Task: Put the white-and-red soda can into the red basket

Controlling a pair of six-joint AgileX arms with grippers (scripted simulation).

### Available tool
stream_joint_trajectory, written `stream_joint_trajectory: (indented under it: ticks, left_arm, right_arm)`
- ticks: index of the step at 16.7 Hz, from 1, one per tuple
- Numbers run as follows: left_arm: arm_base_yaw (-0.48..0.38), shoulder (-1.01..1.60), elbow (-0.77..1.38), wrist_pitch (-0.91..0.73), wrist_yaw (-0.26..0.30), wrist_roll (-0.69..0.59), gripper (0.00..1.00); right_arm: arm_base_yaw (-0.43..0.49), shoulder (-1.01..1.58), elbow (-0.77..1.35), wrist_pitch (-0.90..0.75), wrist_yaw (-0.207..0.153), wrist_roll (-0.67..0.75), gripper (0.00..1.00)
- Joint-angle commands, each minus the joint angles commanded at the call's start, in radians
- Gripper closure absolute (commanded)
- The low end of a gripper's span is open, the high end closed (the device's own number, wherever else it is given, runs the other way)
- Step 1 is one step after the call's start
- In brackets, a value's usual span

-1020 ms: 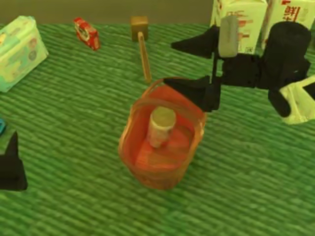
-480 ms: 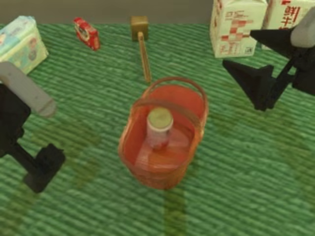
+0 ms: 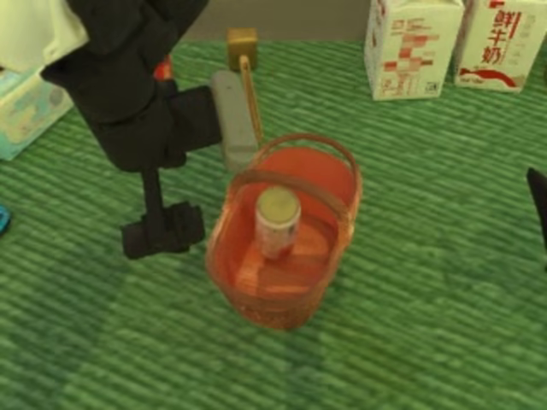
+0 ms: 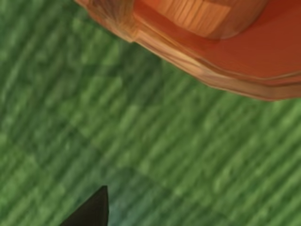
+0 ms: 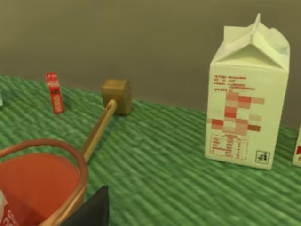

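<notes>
The white-and-red soda can stands upright inside the red basket at the table's middle, its pale gold top under the hoop handle. No gripper holds it. My left arm reaches in from the upper left, and its gripper hangs just left of the basket, apart from it. The left wrist view shows the basket's wall and one dark fingertip over the green mat; the gripper is open and empty. My right gripper sits at the right edge, open, with one fingertip showing beside the basket's rim.
Two tall white-and-red cartons stand at the back right. A wooden mallet lies behind the basket, its handle pointing at the rim. A small red packet and a pale green pack are at the back left.
The left arm has swung in from the left edge to stand beside the basket. The right arm has drawn back to the right edge. The can has stayed in the basket.
</notes>
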Motion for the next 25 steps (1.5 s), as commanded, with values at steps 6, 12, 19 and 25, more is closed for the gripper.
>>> stream_joint_trajectory:
  ticks: [6, 12, 19, 25]
  left_arm:
    - [-0.114, 0.409, 0.485, -0.218, -0.036, 0.237, 0.00]
    - [-0.158, 0.575, 0.714, -0.289, -0.065, 0.337, 0.00]
    - [-0.155, 0.572, 0.697, -0.275, -0.064, 0.338, 0.00]
    - [-0.157, 0.560, 0.609, -0.199, -0.065, 0.338, 0.00]
  right_arm:
    - [-0.068, -0.494, -0.204, -0.209, 0.224, -0.002, 0.00]
    - [-0.096, -0.701, -0.276, -0.291, 0.314, -0.003, 0.00]
    - [-0.096, -0.702, -0.277, -0.291, 0.314, -0.003, 0.00]
    - [-0.096, -0.702, -0.277, -0.291, 0.314, -0.003, 0.00]
